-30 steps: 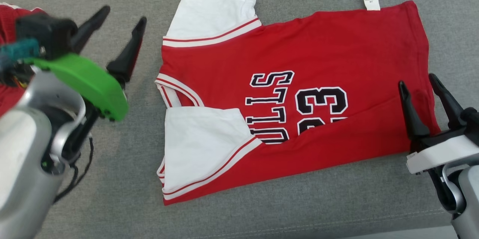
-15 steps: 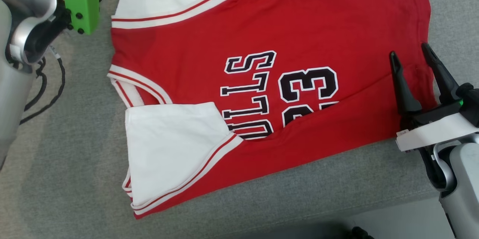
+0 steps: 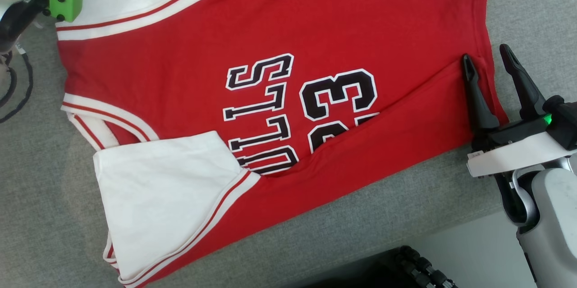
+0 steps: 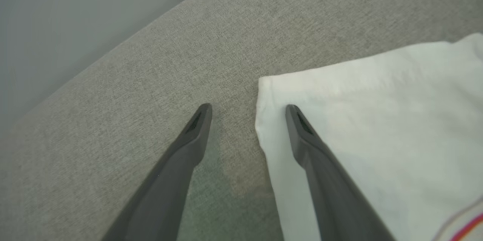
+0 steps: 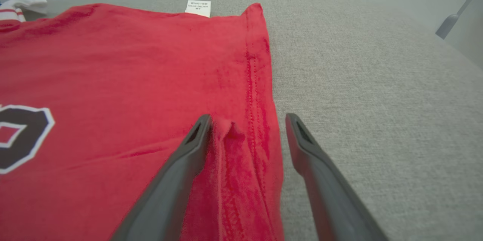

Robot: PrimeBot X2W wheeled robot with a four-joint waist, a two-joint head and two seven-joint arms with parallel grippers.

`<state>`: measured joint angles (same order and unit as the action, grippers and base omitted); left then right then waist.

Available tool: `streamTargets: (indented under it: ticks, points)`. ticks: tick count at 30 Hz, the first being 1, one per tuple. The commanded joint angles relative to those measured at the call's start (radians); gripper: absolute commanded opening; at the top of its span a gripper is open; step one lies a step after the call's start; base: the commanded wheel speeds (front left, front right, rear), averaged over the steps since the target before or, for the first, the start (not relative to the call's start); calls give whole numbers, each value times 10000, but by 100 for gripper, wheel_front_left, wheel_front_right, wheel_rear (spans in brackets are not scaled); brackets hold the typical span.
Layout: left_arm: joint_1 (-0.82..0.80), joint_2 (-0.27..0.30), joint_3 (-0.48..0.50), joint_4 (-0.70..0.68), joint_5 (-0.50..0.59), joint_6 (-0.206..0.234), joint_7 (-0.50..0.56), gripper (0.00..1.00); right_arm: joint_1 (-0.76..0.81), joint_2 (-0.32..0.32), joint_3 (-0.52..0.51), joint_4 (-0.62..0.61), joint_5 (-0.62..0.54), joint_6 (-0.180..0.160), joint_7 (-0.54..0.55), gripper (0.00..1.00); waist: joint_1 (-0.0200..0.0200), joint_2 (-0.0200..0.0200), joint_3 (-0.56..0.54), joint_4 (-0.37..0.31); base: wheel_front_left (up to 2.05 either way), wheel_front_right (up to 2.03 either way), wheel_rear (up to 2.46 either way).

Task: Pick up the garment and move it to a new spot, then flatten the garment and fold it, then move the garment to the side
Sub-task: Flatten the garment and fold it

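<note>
— So, which step are they on?
— Folding, I'd say. The garment lies flat on the grey padded surface, with one long side already turned in over the lettering.
— And the end effectors?
— Both are spread wide and hold nothing. The right end effector straddles the hem. One finger is over a small pucker of red cloth and the other is over bare grey just outside it. The left end effector straddles the edge of the white sleeve, with one finger above the sleeve and the other off it.
— Are they touching the cloth?
— I can't tell.
— What comes next?
— Probably each goes down and pinches its edge, taking both layers at the hem. Then they lift together so the next fold comes over evenly. A one-sided grab would skew it.
</note>
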<state>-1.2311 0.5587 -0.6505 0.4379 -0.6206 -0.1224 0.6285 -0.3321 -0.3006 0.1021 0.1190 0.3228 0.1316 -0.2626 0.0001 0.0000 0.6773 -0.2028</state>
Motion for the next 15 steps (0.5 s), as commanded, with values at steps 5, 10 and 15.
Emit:
streamTargets:
  ticks: [5,10,15]
  points:
    - [-291,159,-120,307,58,-37,-151,78,63,179,-7,17,-95,-18,-31,100,-1,0,120,-264,0,0,0]
    - [-474,229,-183,511,40,-45,-8,44,-10,263,93,38,-55,-18,-31,100,-1,0,143,-357,0,0,0]
    - [-491,153,-242,614,-383,-74,405,0,-112,221,111,-34,-28,-18,-31,100,-1,0,144,-423,0,0,0]
